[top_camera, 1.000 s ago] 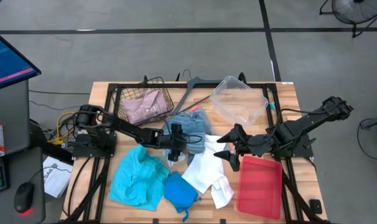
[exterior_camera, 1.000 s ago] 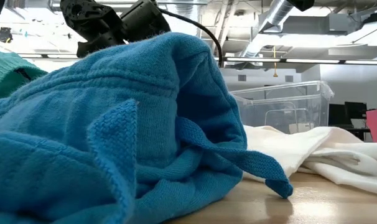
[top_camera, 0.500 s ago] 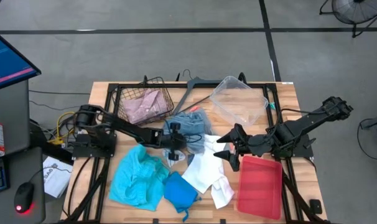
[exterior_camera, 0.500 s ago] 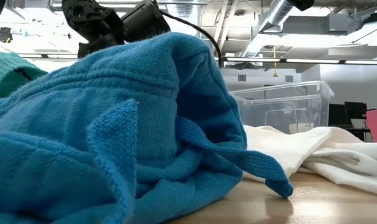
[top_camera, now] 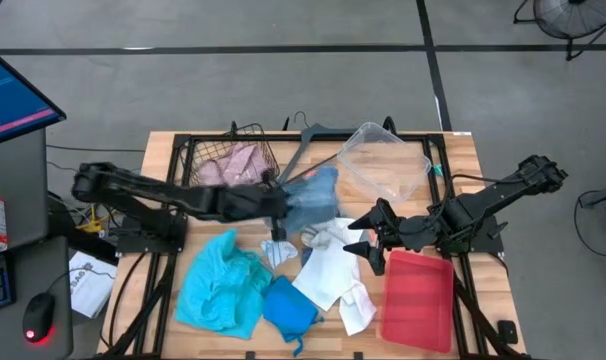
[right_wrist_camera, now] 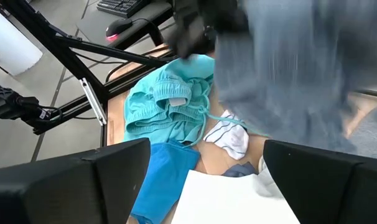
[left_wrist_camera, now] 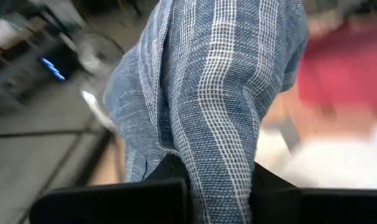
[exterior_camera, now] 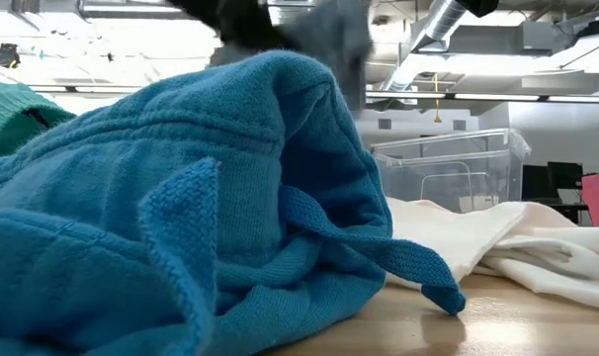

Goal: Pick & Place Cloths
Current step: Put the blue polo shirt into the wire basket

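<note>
From above, the left gripper [top_camera: 276, 203] is clamped on the blue-white striped cloth [top_camera: 311, 195], which hangs lifted beside the wire basket [top_camera: 233, 165] holding a pink cloth [top_camera: 228, 165]. The left wrist view alone shows the checked weave pinched between the fingers [left_wrist_camera: 170, 171]. The right gripper [top_camera: 368, 238] waits with fingers apart over the white cloth [top_camera: 331, 275], near the red tray [top_camera: 418, 300]. The turquoise cloth [top_camera: 218, 285] and bright blue cloth [top_camera: 288, 305] lie at the table's front; the low view is mostly filled by the blue one. A clear bin [top_camera: 385, 163] sits at the back.
</note>
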